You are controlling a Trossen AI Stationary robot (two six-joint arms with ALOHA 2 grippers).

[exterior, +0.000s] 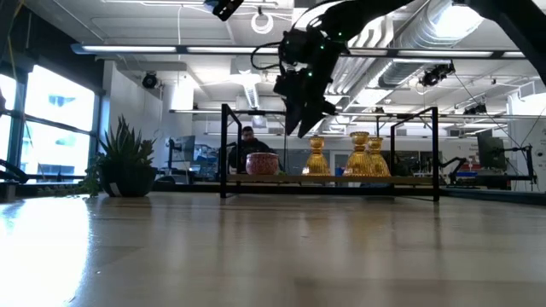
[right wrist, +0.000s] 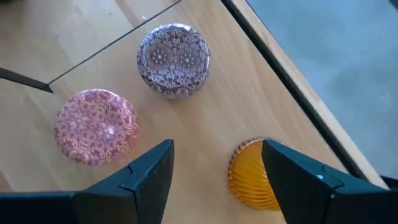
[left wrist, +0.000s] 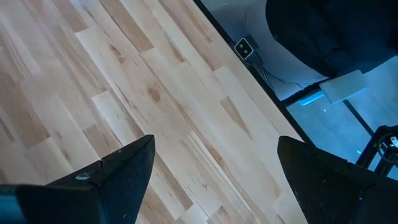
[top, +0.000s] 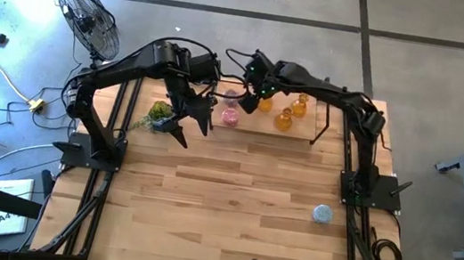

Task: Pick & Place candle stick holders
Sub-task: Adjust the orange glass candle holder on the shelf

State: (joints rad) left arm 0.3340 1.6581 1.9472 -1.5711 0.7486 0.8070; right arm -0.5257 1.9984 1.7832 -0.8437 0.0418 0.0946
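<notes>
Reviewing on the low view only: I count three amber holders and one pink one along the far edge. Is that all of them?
Observer: No. The high view shows a light blue holder standing alone near the right arm's base.
Operator: Only one pink?
Observer: Two squat ones. The right wrist view shows a pink holder and a paler second holder, set apart from each other.
Operator: Which arm hangs over that row?
Observer: The right end effector. It is open, with an amber holder below its fingers.
</notes>
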